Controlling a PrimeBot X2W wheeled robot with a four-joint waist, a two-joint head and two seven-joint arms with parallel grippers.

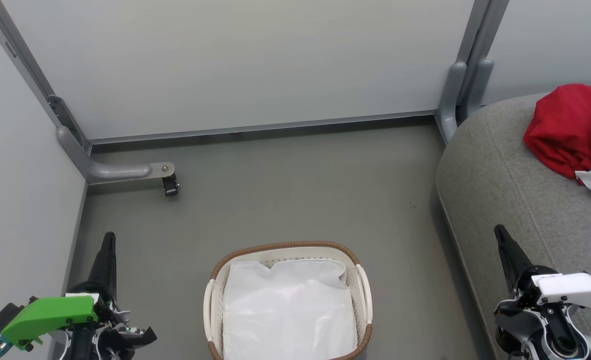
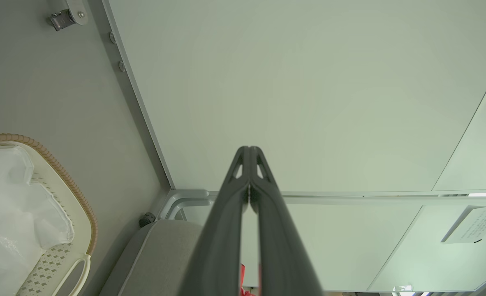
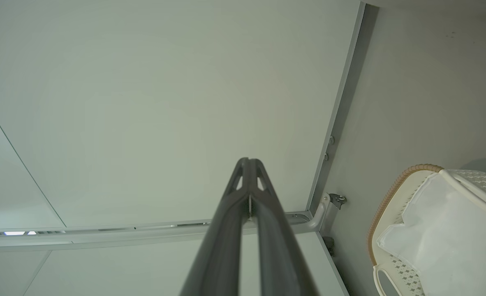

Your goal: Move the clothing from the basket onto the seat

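Note:
Red clothing (image 1: 568, 127) lies bunched on the grey seat (image 1: 505, 200) at the right, with a bit of white cloth at its lower edge. The cream basket (image 1: 215, 295) with a brown woven rim stands on the floor at bottom centre; a white lining shows inside it, and no red fabric. My left gripper (image 1: 108, 239) is at the lower left, shut, holding nothing. Over the seat's front edge at the lower right, my right gripper (image 1: 500, 233) is shut and bare too. In the wrist views the left gripper (image 2: 249, 149) and right gripper (image 3: 248, 160) point at pale panels, with the basket (image 2: 78, 197) (image 3: 385, 201) beside them.
Pale partition panels close the space behind and to the left. A grey panel foot with a black castor (image 1: 170, 186) juts onto the floor at back left. A grey post (image 1: 450, 95) stands at the corner by the seat. Grey floor (image 1: 295, 195) lies between basket and panels.

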